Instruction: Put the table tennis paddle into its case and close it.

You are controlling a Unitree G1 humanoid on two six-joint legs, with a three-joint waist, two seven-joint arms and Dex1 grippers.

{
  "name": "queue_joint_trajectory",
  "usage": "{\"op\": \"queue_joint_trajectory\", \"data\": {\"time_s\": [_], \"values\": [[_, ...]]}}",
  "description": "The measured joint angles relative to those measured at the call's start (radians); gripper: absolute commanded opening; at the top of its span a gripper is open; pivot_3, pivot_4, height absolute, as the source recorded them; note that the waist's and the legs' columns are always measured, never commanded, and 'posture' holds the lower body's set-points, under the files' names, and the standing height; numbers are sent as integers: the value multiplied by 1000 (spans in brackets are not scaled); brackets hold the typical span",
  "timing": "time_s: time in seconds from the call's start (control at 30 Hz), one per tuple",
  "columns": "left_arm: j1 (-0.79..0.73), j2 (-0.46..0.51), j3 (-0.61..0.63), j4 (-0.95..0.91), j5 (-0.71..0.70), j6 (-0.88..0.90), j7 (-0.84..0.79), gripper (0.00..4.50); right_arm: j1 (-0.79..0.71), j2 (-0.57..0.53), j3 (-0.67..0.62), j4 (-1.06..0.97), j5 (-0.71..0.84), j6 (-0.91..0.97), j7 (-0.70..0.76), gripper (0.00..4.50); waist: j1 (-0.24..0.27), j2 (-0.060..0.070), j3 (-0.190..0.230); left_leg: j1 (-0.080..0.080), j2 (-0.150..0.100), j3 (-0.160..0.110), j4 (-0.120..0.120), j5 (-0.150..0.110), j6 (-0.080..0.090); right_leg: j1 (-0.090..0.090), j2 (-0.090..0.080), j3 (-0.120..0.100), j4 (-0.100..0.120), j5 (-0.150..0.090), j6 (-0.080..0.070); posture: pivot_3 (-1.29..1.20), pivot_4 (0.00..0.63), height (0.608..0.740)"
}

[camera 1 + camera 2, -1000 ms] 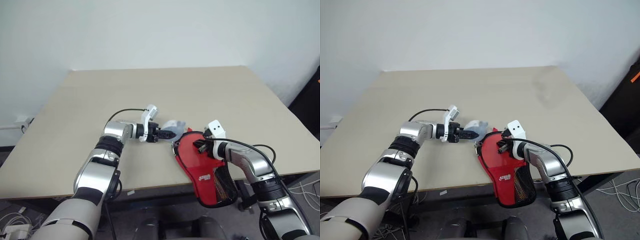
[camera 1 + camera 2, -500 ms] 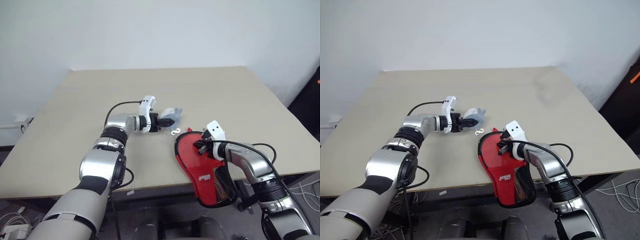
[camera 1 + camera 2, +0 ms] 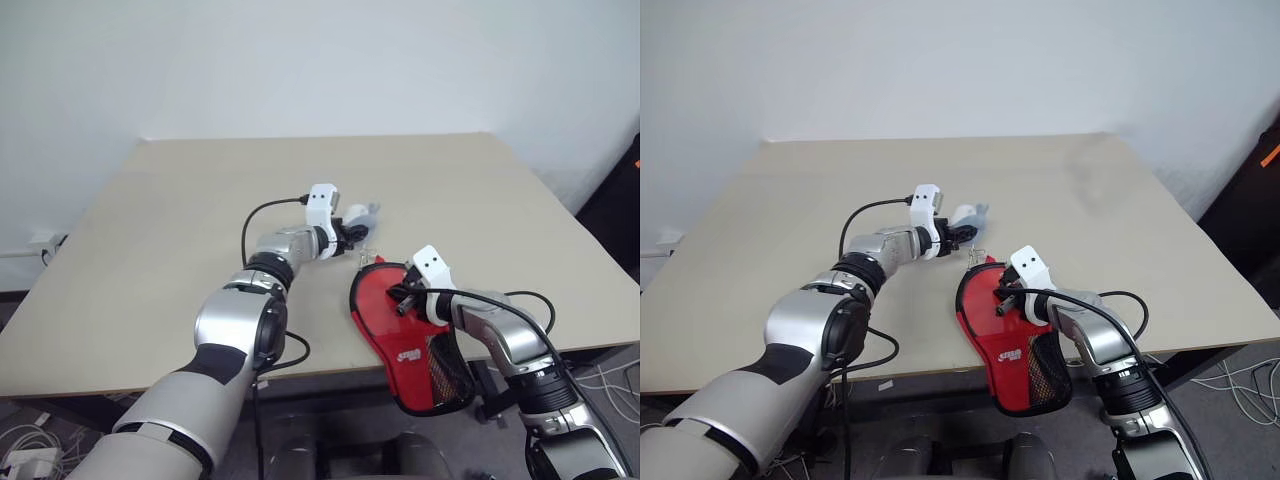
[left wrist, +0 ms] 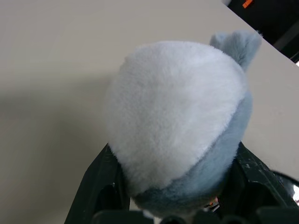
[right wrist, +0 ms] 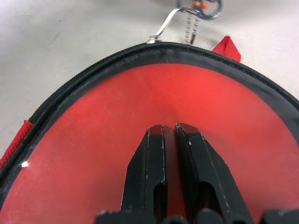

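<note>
A: Which step is this?

B: Closing, I'd judge. The case [image 3: 408, 335] lies at the tabletop's [image 3: 180, 220] near right edge, its mesh end hanging over, and red fills its clear panel, probably the paddle inside.

A: The hands?

B: The right hand [image 5: 169, 140] presses its fingers, drawn nearly together, flat on the panel, pinning the case. The left hand [image 3: 350, 236], just beyond the case's far end, is part-open around a fluffy blue-and-white toy [image 4: 180, 116], which hangs by a metal clip [image 5: 198, 7] and chain at the zip.

A: Next?

B: Likely drawing the toy along the zip line while the right hand steadies.
</note>
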Motion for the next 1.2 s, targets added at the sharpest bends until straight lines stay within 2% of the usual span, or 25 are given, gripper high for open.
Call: {"op": "queue_joint_trajectory", "data": {"time_s": [0.43, 0.67, 0.9, 1.2], "values": [[-51, -120, 38, 31, 60, -93, 158, 2337, 51, 32, 4, -75, -9, 26, -30, 409, 0, 0, 0, 0, -1, -1, 0, 0, 1, 0, 0, 0, 0, 0, 0, 0, 0, 724], [-74, -201, 38, 37, 109, -113, 162, 2337, 95, 43, 7, -135, -9, 54, -55, 409, 7, 0, 0, -1, -1, -2, 1, -1, 2, 1, -1, -1, -1, 0, 0, 0, 0, 724], [-81, -226, -36, 37, 198, -142, 105, 2337, 130, 64, 6, -187, -8, 86, -71, 409, 15, 0, 0, 0, -1, -2, 2, -5, 7, 1, -1, -1, -1, 0, 0, 0, 0, 724], [-69, -229, -108, 37, 250, -180, -60, 2337, 124, 60, 3, -194, -8, 93, -74, 409, 25, 0, 0, -1, 0, -2, 3, -6, 8, 1, -1, -1, 0, 0, 0, 0, 0, 724]]}}
